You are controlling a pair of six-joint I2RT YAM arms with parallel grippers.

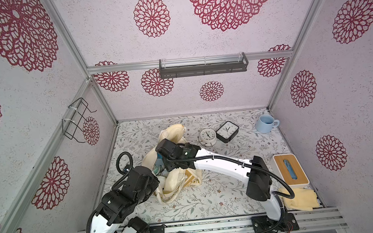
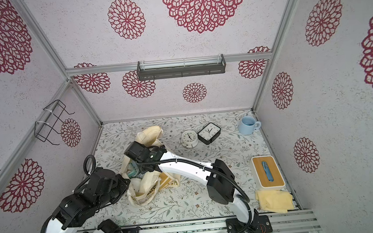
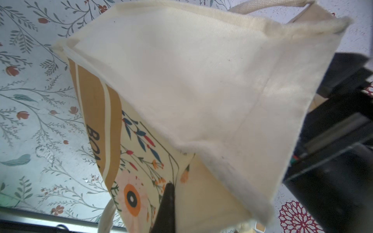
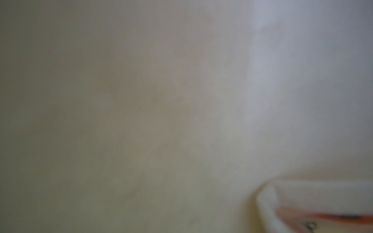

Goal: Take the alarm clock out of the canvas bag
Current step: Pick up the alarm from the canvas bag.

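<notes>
Extraction is judged not yet done. Mid-table, the canvas bag (image 1: 175, 181) is slumped with its mouth held open. Its near rim is pinched by the fully closed left gripper (image 1: 158, 186), one dark finger (image 3: 168, 201) seen against the printed side. The bag mouth is entered by the right gripper (image 1: 168, 166). Its opening and any hold cannot be told: the fingertips are hidden by fabric, and the right wrist view is only blurred cream cloth plus a white rounded rim (image 4: 268, 201). A teal rounded item (image 2: 132, 170) inside the mouth is judged the likely alarm clock. A white round clock (image 1: 208, 137) and a black square clock (image 1: 227, 131) are seen just to the right of the bag. Left to do: grasp, lift clear, set down outside the bag.
</notes>
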